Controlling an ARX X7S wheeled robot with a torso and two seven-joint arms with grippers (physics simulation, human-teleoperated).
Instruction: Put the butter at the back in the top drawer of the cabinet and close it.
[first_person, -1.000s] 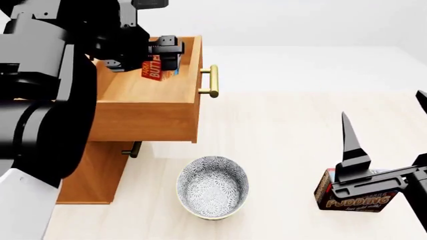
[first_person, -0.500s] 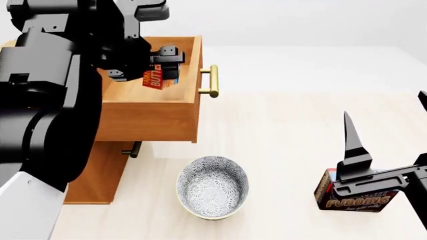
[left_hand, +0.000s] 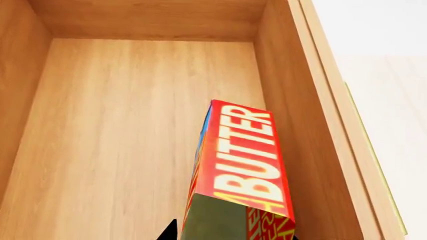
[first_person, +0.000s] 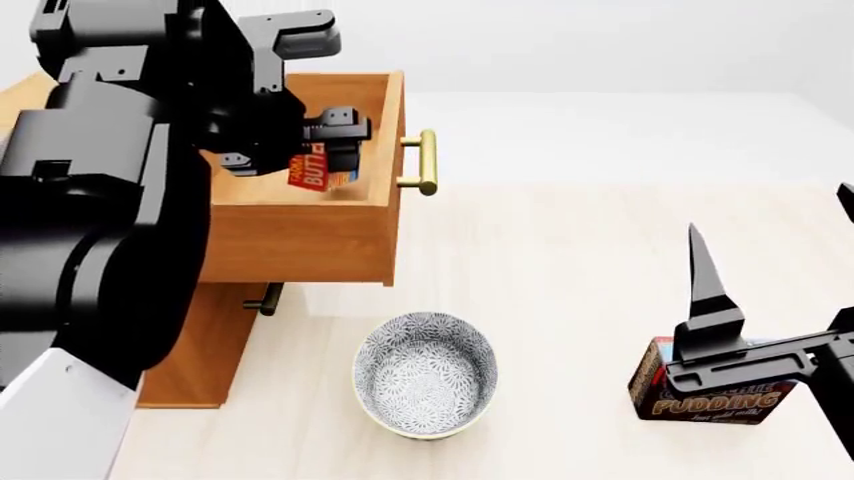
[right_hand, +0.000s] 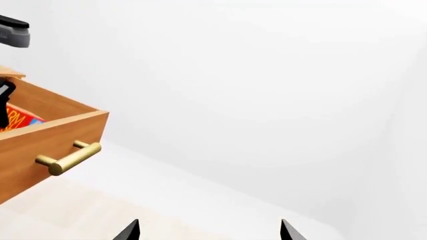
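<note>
The red-orange butter carton (first_person: 312, 168) hangs in my left gripper (first_person: 327, 150), which is shut on it, over the open top drawer (first_person: 307, 215) of the honey-brown cabinet (first_person: 200, 340). In the left wrist view the butter (left_hand: 243, 165) sits tilted above the drawer floor (left_hand: 127, 130), close to the drawer's front wall. The drawer's brass handle (first_person: 424, 162) sticks out to the right. My right gripper (first_person: 774, 240) is open and empty, raised over the table at the right; in its own view the drawer handle (right_hand: 69, 158) shows off to the left.
A patterned bowl (first_person: 426, 374) stands on the table in front of the cabinet. A dark-brown chocolate pudding box (first_person: 707, 392) lies at the right under my right arm. A lower drawer handle (first_person: 264, 298) shows beneath the open drawer.
My left arm has come down and a little toward me, lowering the butter into the open drawer. The right arm has barely moved.
</note>
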